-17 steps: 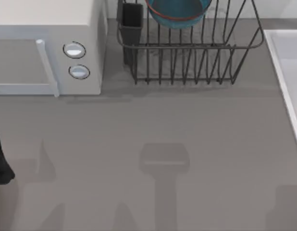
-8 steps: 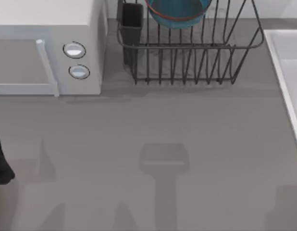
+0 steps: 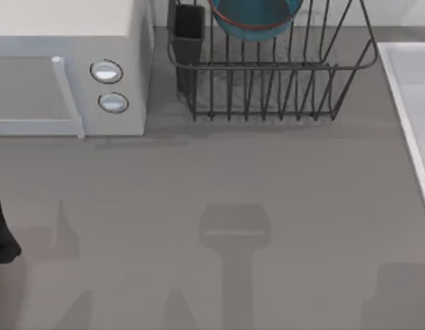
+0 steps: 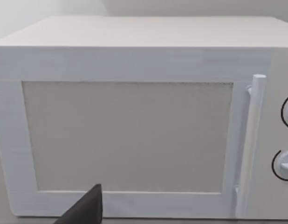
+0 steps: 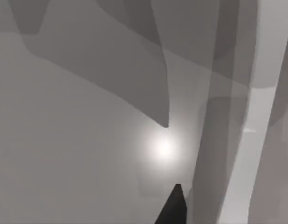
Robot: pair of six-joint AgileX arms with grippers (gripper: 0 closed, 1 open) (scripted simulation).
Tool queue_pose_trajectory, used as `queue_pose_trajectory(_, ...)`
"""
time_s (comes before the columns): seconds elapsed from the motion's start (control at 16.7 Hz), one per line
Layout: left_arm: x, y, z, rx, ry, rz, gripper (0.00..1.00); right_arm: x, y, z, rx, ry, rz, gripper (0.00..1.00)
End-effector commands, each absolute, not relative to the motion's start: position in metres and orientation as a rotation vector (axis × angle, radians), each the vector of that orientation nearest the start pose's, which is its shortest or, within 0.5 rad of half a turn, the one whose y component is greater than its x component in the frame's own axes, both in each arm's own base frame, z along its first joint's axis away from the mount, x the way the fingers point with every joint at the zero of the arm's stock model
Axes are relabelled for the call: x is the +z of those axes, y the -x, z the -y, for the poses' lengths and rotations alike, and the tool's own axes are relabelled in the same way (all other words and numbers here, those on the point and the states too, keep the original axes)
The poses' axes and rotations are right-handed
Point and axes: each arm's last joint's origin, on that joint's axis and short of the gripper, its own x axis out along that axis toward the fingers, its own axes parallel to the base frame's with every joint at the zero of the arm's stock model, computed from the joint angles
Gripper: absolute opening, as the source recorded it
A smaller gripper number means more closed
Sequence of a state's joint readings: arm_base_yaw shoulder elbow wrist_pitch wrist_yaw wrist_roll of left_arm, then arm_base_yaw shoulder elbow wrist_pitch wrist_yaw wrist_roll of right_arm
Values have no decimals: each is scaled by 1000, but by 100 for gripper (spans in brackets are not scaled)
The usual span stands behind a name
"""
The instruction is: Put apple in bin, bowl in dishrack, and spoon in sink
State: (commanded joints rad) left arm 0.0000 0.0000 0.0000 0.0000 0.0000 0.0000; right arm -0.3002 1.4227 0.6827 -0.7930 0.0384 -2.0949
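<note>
The teal bowl (image 3: 254, 17) with its reddish rim rests inside the dark wire dishrack (image 3: 267, 89) at the back middle of the table. The pale sink (image 3: 413, 96) runs along the right edge. Apple, spoon and bin are out of view. My left arm (image 3: 1, 227) stands at the table's left edge, and its wrist view faces the microwave door. In the right wrist view, my right gripper (image 5: 232, 210) is open with nothing between its fingers, over a pale grey surface crossed by shadows.
A white microwave (image 3: 68, 69) with two round knobs fills the back left, its door (image 4: 130, 135) closed. A black utensil cup (image 3: 188, 31) sits at the rack's left corner. Bare grey table (image 3: 212, 179) spreads across the middle and front.
The shadow at the table's front right corner has spread to the left. The bowl, the rack and the left arm have not moved.
</note>
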Motion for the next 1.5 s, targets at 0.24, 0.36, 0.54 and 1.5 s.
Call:
queue_pose_trajectory(0.24,160,-106,1,0,0,0,100,178,-198,62,1374,1382,-1137,0)
queue_pose_trajectory(0.36,160,-106,1,0,0,0,100,200,-197,62,1361,1393,-1132,0)
queue_pose_trajectory(0.54,160,-106,1,0,0,0,100,215,-195,61,1341,1401,-1129,0)
queue_pose_trajectory(1.5,160,-106,1,0,0,0,100,247,-352,86,1489,1359,-1148,0)
